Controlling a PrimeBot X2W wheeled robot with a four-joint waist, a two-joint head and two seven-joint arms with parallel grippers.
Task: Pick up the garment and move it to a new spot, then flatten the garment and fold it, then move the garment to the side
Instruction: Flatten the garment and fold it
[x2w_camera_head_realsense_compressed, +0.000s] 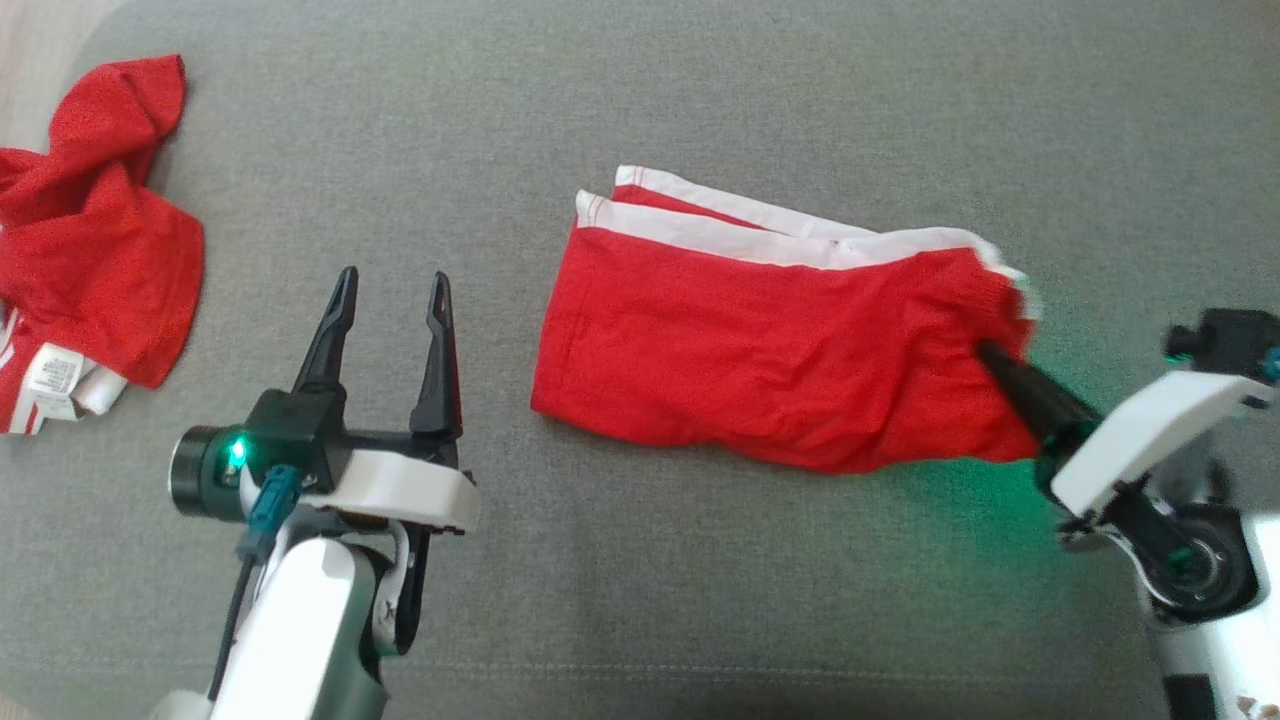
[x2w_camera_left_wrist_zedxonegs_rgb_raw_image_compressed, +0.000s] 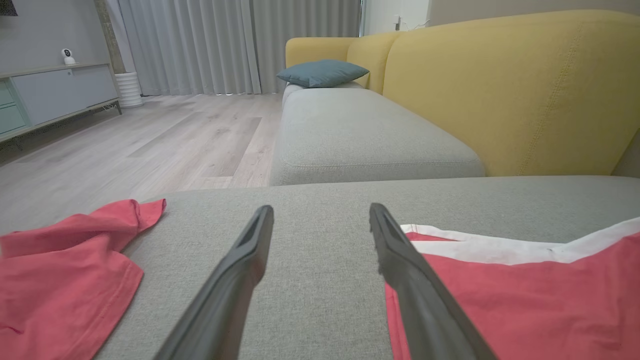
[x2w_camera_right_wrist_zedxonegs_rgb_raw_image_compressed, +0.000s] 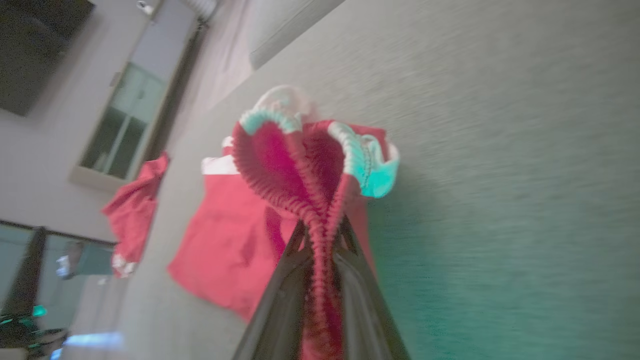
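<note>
Red cloth pinched at one end only: that is the worry. The right gripper (x2w_camera_head_realsense_compressed: 1003, 368) has its fingers closed tight on the ribbed waistband at the right end of the garment (x2w_camera_head_realsense_compressed: 760, 350). The left gripper (x2w_camera_head_realsense_compressed: 395, 290) hovers just left of the garment, fingers spread wide and holding nothing. As I judge it, a sideways pull from that single hold would drag rather than carry, so the stacked layers could slide apart on the woven grey cushion (x2w_camera_head_realsense_compressed: 700, 80) and the fold come undone. The bunched waistband might also slip from the narrow tips.

The garment lies near the middle of the cushion, folded into a rough oblong with a white band along its far edge and soft creases across the red. It looks thin and limp. Its right end is gathered and puckered where the fingers bite. A second red garment (x2w_camera_head_realsense_compressed: 90, 260) lies crumpled at the cushion's left edge, well apart.
</note>
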